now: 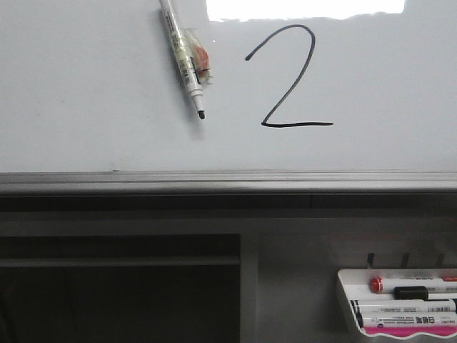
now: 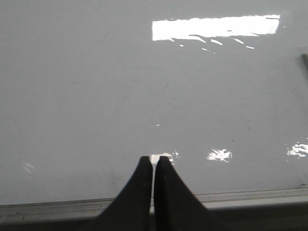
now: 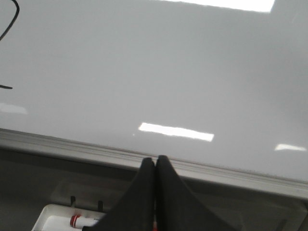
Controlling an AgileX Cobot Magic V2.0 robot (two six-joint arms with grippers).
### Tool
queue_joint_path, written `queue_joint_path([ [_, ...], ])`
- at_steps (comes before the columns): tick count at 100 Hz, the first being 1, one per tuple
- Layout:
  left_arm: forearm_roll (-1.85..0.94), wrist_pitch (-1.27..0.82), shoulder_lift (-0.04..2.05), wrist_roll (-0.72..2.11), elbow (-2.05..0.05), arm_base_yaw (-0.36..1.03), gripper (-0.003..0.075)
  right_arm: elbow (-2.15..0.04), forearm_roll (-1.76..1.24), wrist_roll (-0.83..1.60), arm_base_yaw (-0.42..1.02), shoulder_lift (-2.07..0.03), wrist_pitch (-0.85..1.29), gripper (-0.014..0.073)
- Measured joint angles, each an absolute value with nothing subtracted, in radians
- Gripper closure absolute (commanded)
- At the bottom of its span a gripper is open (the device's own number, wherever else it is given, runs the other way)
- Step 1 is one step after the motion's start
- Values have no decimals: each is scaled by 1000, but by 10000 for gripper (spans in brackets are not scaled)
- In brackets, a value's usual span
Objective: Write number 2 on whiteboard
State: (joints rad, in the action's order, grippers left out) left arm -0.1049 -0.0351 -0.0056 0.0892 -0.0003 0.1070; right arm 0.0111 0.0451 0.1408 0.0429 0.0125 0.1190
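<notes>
Whiteboard (image 1: 86, 107): number 2 (image 1: 289, 78) complete, upper centre-right. Marker (image 1: 184, 61) lies against the board just left of it. Tray (image 1: 350, 304) sits below right. Left gripper (image 2: 154, 161) and right gripper (image 3: 154, 161): clenched, empty. Writing appears finished.

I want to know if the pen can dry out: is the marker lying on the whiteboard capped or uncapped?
Uncapped. The marker lying on the whiteboard shows its bare black tip, pointing down beside the number 2.

The whiteboard (image 1: 86, 93) is faced squarely and closely in the front view. It is seen at a slant from both wrist views; its lower strip (image 1: 228, 180) is shared.
</notes>
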Motion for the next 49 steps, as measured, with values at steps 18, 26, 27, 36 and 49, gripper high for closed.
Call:
queue_joint_path([
  [18,-105,-35,-6,89,0,107,740,11,45,141,43,12,62,662],
  [26,-105,-35,-6,89,0,107,740,11,45,141,43,12,57,662],
  [27,-105,-35,-6,89,0,107,740,11,45,141,43,12,57,662],
  [36,-105,-35,-6,89,0,107,740,11,45,141,43,12,55,662],
  [49,-105,-35,-6,89,0,107,740,11,45,141,43,12,55,662],
])
